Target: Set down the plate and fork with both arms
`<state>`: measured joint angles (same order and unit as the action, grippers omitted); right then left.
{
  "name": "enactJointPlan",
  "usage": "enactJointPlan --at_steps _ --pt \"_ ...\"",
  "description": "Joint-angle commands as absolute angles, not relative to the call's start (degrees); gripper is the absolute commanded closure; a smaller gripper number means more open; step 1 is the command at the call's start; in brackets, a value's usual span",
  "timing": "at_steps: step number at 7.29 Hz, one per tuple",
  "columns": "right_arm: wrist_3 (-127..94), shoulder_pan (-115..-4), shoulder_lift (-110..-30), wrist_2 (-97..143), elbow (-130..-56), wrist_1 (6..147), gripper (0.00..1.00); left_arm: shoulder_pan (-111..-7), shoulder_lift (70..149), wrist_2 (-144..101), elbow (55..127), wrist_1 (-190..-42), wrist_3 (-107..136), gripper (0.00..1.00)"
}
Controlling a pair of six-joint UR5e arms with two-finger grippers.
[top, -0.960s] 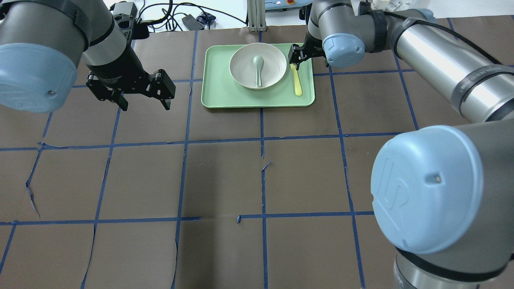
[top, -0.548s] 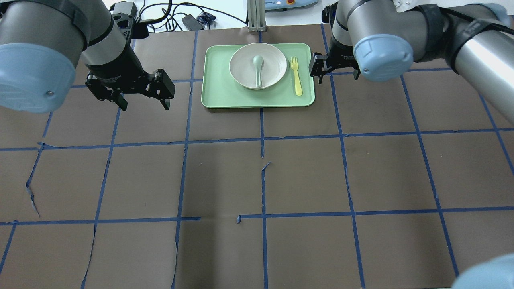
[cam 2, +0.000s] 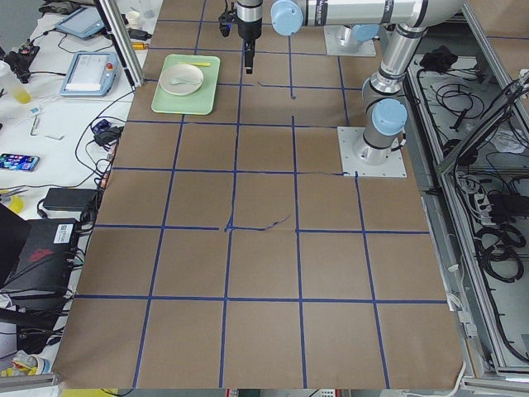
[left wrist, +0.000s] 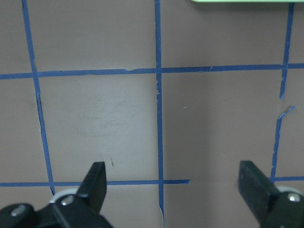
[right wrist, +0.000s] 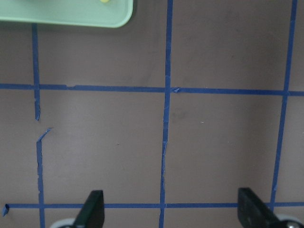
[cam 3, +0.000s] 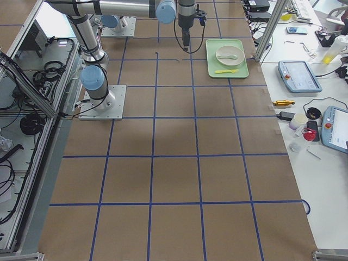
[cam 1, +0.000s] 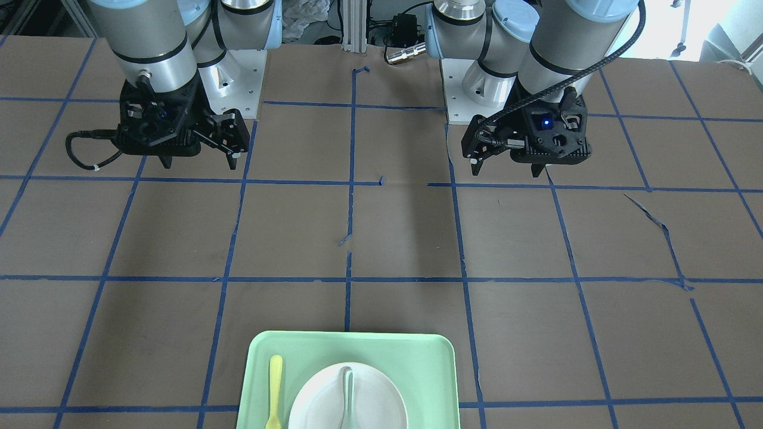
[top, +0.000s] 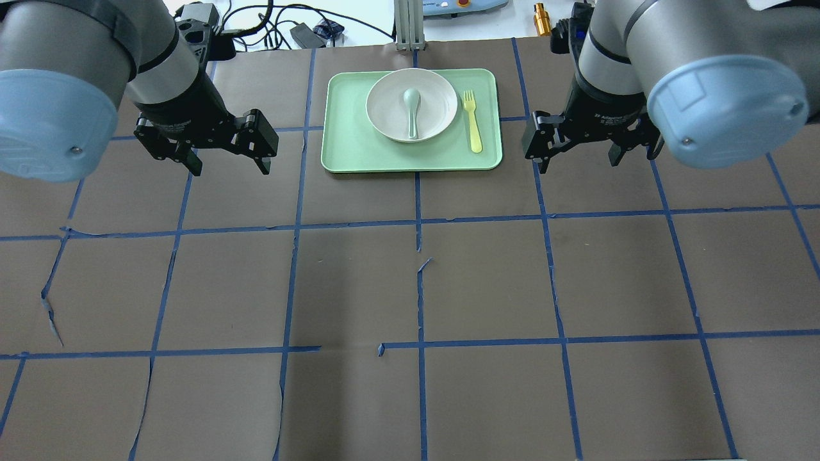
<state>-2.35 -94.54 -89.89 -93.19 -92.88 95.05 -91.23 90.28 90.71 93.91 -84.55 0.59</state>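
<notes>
**A:** Why are both arms just parked over the brown paper-covered worktop with the blue tape grid (top: 352, 282)?

**B:** My guess is one arm per item. The black left gripper (top: 230, 169) and the black right gripper (top: 580, 163) each hover above the worktop on their own side of the tray. Both have their fingers spread wide with nothing between them.

**A:** And the actual stuff?

**B:** It's past the grippers. The rectangular light-green plastic tray (top: 346, 141) carries the round off-white plate (top: 434, 102). The small pale-yellow plastic fork (top: 473, 125) lies flat just beside the plate on the robot's right, tines pointing away from the robot. It's laid out like a place setting, so it looks pretty much done to me. There's also a grey-green spoon (top: 411, 112) resting in the plate.
</notes>
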Motion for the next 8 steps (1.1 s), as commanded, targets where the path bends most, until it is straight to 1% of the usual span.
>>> enactJointPlan --at_steps 1,4,8 --pt "-2.4 -94.9 -89.8 -92.4 -89.5 93.9 0.00 -91.2 89.9 90.5 93.2 -84.6 0.6 0.00" --pt "-2.9 -94.7 -88.9 -91.4 -88.3 94.0 0.00 -91.3 89.4 90.4 90.1 -87.1 0.5 0.00" --pt "-2.9 -94.7 -88.9 -91.5 -88.4 94.0 0.00 -91.3 89.6 90.4 90.4 -87.3 0.5 0.00"
